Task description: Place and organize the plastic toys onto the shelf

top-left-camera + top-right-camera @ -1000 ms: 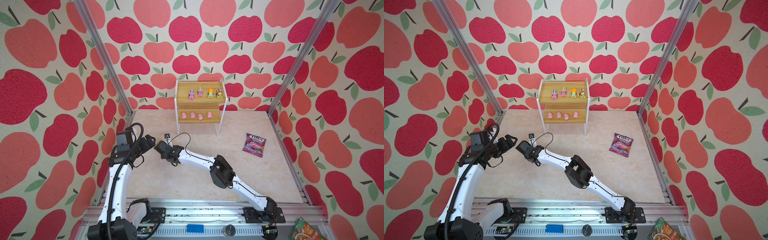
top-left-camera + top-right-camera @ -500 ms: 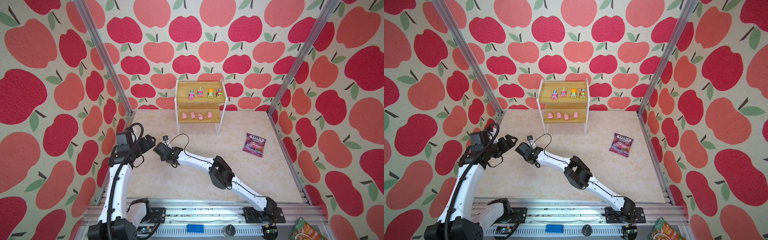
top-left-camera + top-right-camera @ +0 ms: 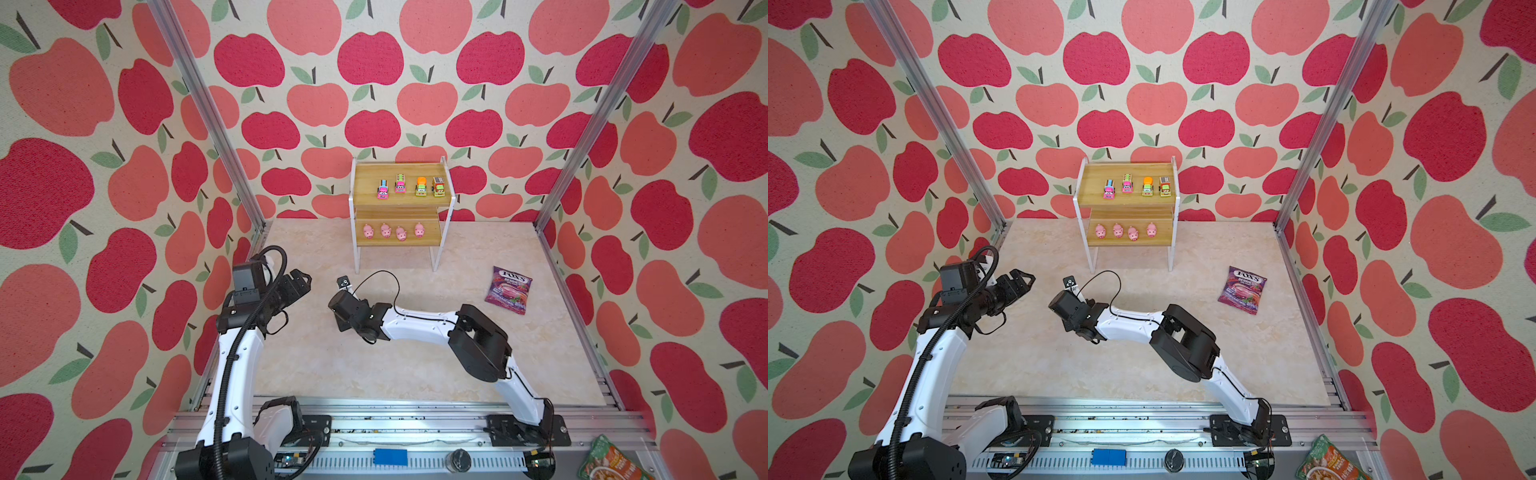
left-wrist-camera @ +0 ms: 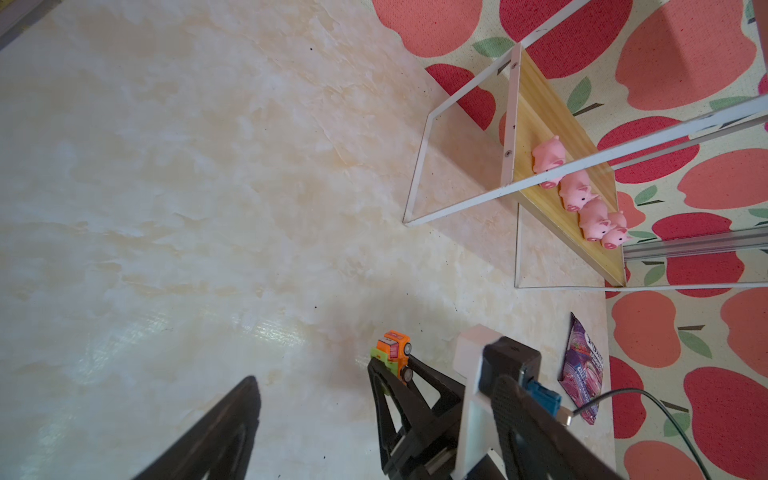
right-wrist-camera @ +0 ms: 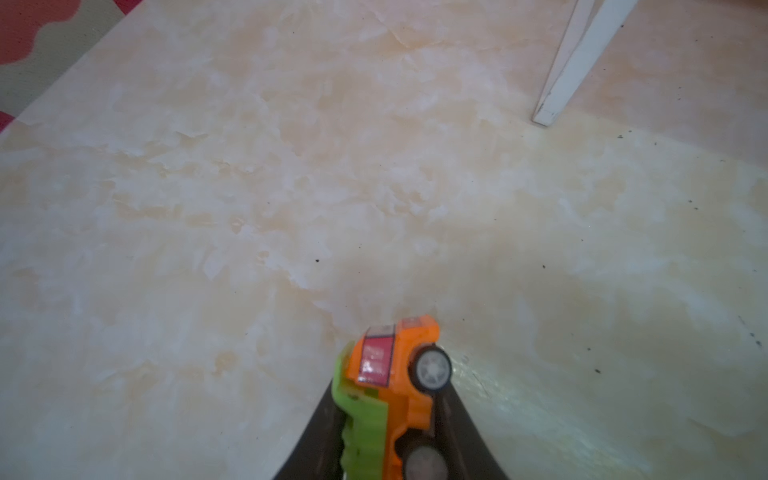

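The shelf (image 3: 365, 183) stands at the back wall, also seen in the left wrist view (image 4: 536, 95). Several toy trucks (image 3: 400, 183) line its upper board. Several pink pigs (image 3: 385, 230) (image 4: 575, 189) sit in a row on the lower board. My right gripper (image 5: 388, 399) is shut on an orange and green truck (image 5: 390, 386) just above the floor. The left wrist view shows that truck (image 4: 392, 351) between the right gripper's (image 4: 395, 365) black fingers. In both top views the right wrist hides it. My left gripper (image 3: 301, 282) hovers open a short way to its left, holding nothing.
A purple candy bag (image 3: 509, 289) lies on the floor to the right of the shelf. A white shelf leg (image 5: 569, 62) stands ahead of the right gripper. Apple-patterned walls and metal posts enclose the marble floor. A snack bag (image 3: 611, 461) lies outside the front rail.
The right wrist has shifted a short way to the right. The left arm has stayed still, and the toys on the shelf have not moved.
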### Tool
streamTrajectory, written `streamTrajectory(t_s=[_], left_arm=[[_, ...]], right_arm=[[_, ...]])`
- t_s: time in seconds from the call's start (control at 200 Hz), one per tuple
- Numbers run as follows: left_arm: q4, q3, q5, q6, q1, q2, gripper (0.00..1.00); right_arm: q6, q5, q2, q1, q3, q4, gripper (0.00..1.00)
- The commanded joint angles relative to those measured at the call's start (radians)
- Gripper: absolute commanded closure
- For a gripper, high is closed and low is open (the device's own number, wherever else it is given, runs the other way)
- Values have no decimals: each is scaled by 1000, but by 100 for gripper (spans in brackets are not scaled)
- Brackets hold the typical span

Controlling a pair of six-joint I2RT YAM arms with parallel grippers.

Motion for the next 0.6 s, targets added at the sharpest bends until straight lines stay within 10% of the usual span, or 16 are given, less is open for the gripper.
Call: streamTrajectory(t_s=[0.0,0.31,0.595], left_arm=[[25,-16,22,-16,7,-5,10],[36,-16,36,-19,-9,2,11],[34,-14,27,-15,-32,4,11]], right_arm=[[25,-154,-155,-73,-223,210,70],[223,-411,-568,-287,-826,449,67],[386,-674,-707,-524,-1023,539,64]])
